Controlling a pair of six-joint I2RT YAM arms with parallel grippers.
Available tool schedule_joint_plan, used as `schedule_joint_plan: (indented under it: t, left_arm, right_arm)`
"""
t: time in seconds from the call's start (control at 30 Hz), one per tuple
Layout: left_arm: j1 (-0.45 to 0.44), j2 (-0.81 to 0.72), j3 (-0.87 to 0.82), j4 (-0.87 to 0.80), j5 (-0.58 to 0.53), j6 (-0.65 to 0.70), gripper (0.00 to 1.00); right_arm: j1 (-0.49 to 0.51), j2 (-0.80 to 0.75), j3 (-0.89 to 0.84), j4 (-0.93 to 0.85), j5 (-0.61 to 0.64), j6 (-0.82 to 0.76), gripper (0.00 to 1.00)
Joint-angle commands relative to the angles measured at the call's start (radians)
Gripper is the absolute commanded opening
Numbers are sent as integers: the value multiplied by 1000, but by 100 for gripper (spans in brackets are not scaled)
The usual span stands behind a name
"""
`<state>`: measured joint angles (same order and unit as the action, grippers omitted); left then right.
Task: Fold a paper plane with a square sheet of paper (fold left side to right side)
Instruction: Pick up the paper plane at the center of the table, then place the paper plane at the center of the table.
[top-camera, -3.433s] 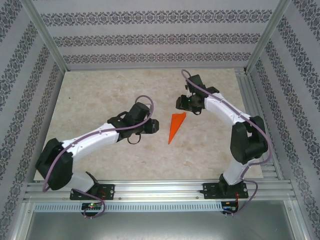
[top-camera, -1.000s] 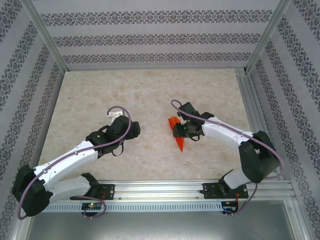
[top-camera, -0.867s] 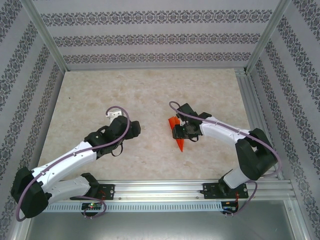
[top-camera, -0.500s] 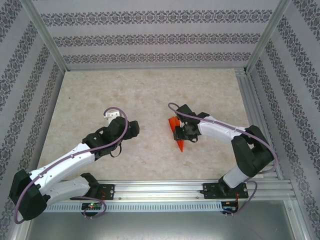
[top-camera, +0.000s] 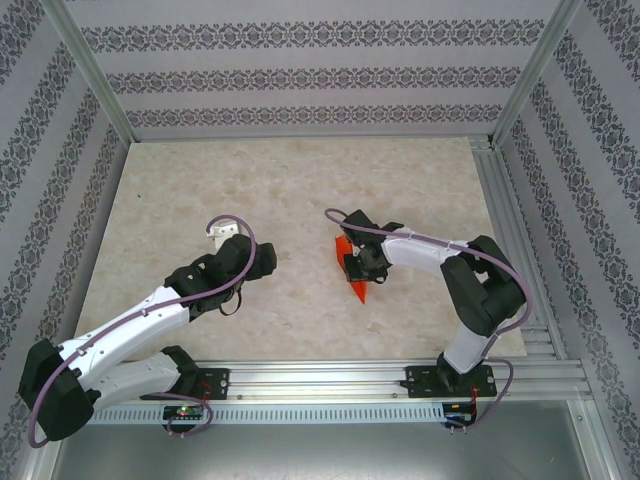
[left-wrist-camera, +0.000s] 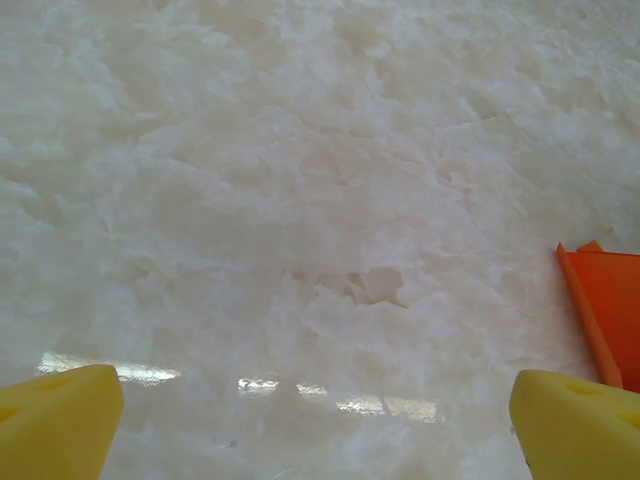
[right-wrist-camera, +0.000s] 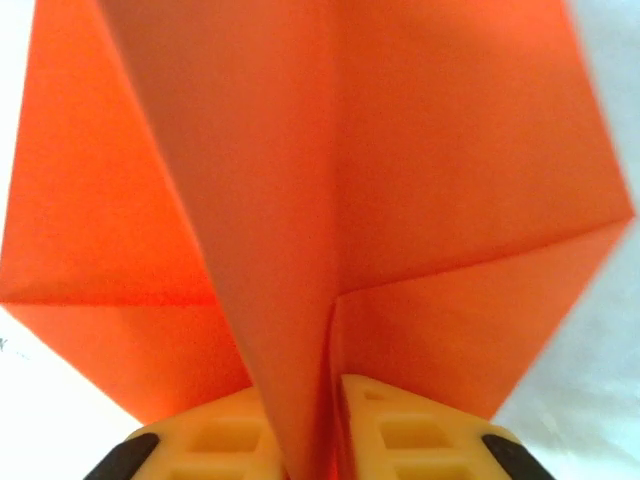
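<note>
Right wrist close-up: paper plane (right-wrist-camera: 330, 200) fast in right end effector (right-wrist-camera: 315, 440), top off-frame; left end effector (left-wrist-camera: 318, 425) wide open.

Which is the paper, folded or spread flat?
Folded. The paper shows creases and layered flaps, and the right gripper pinches its middle fold.

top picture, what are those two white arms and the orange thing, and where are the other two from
Two robot arms bolted to a table, each ending in a two-finger gripper. The top picture looks down from above and behind. The other two come from wrist cameras; the yellow pads are each gripper's own fingers. The orange thing is folded paper on the table. The right gripper pinches a fold of it; the left gripper is open and holds nothing.
</note>
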<state>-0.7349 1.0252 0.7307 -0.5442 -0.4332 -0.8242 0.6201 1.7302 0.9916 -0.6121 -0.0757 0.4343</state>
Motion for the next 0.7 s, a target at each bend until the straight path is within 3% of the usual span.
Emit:
schedule_joint_plan:
  t: [0.0,0.07,0.3,0.67]
  left_arm:
    - [3,-14,20,-41,-32,10,100]
    - [4,-18,22,-50,-37,13,100]
    - [4,-45,26,-67,-53,22,100]
    - [3,-85,20,-121,-79,18,100]
  right_arm:
    - [10,17,50,-24,31,-25,12]
    - [5,9,86,-51,46,-31,7]
    - [-83,71,310,-180,93,-52,7]
    - [-184,412,760,-313,126,-73,6]
